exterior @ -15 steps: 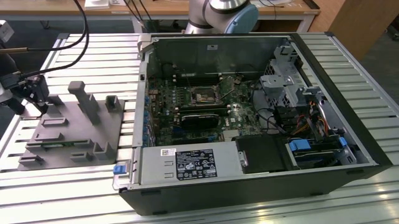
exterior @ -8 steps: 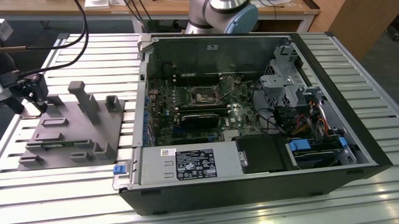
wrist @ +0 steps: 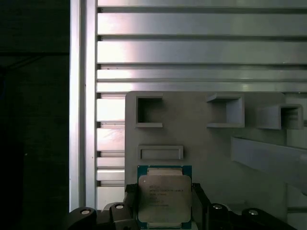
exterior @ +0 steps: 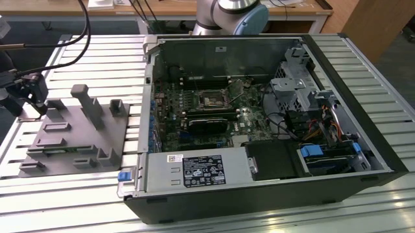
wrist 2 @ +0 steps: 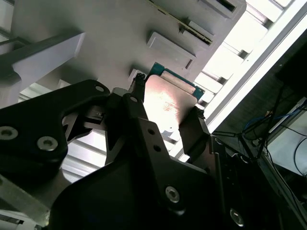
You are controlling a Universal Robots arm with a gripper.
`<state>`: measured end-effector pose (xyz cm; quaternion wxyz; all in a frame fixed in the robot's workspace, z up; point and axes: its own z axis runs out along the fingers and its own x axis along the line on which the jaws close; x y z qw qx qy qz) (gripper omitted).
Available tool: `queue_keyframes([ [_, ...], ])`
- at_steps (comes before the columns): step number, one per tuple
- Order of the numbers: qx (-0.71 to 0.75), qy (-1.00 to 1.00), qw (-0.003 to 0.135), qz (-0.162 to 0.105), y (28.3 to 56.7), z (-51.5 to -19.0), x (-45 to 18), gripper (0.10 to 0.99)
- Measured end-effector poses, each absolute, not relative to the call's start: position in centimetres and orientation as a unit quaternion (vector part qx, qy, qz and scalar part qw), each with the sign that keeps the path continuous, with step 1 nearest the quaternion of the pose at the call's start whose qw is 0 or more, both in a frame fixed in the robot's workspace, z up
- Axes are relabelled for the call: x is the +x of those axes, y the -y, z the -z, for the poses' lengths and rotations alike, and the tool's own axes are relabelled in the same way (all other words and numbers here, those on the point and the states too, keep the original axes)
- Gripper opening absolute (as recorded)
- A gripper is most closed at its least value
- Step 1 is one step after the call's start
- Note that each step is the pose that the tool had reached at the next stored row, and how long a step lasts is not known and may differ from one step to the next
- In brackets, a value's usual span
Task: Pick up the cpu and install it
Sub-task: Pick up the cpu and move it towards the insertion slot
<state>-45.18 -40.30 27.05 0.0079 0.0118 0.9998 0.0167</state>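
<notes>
The cpu is a flat square chip with a silvery lid and a green edge. In both wrist views it sits between my gripper's black fingers, which press on two opposite sides of it. My gripper is shut on the cpu just over the grey fixture plate. In the exterior view my gripper hangs at the far left, above the left end of the plate. The dark square socket lies on the motherboard inside the open computer case.
The grey plate carries upright posts and several small holders. The case has tall side walls, a power supply at the front, and drive cages with cables on the exterior view's right. A black cable runs to the gripper over the slatted metal table.
</notes>
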Motion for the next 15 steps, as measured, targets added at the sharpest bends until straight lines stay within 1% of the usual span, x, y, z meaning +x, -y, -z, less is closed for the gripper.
queue_keyframes([
  [15,0.012,-1.000,0.008,-0.017,40.3,-28.2,-45.2,0.537],
])
